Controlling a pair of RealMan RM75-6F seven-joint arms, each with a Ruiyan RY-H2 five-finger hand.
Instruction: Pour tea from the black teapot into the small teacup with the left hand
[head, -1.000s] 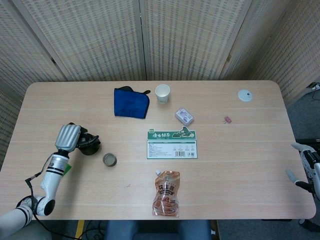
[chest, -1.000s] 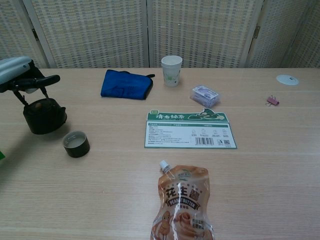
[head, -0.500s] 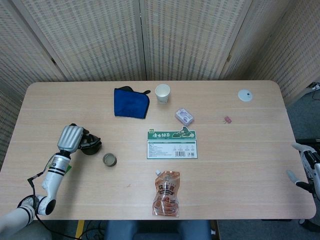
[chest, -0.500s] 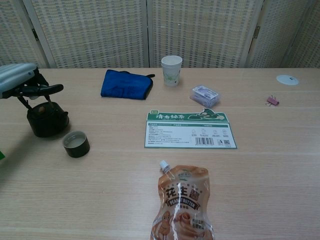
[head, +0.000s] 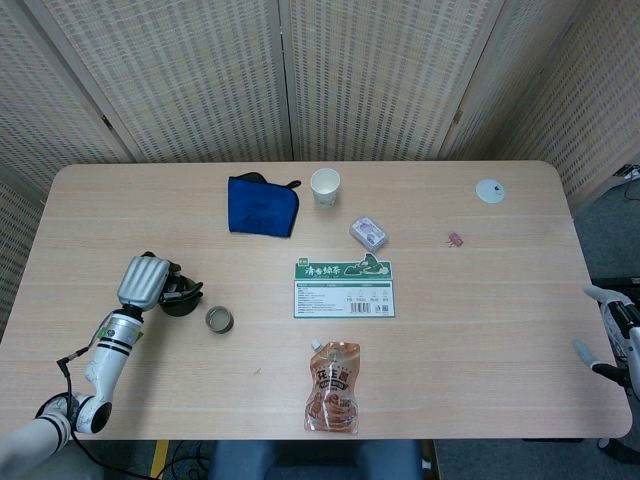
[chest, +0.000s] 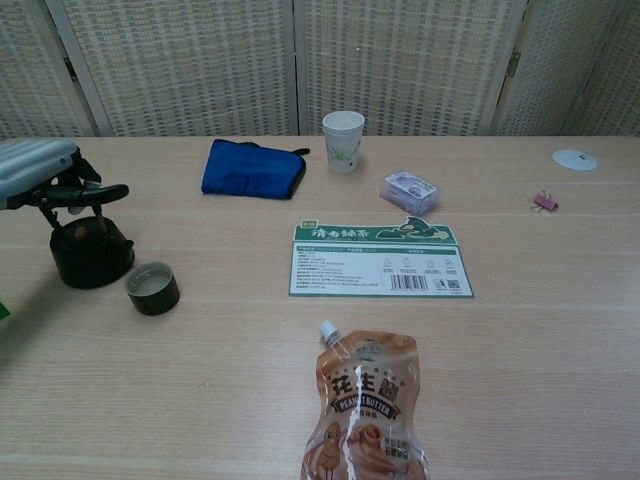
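Lower and closer now, the black teapot (chest: 92, 252) is coming to sit upright on the table (head: 480, 300) just beside the small teacup (chest: 153, 287), having dropped from where it was hanging a second ago. Over its top the left hand (chest: 52, 176) is still hovering, fingers curled down around the handle, though whether they are actually gripping it cannot be told from either view. If tea is still to go in, the spout needs lining up over the cup's rim before any tilt, and the tilt should be slow. Farther out are the blue cloth (head: 262, 206), paper cup (head: 325, 186), green card (head: 344, 288) and peanut butter pouch (head: 333, 387). At the far edge the right hand (head: 612, 335) is idling, fingers spread, holding nothing.
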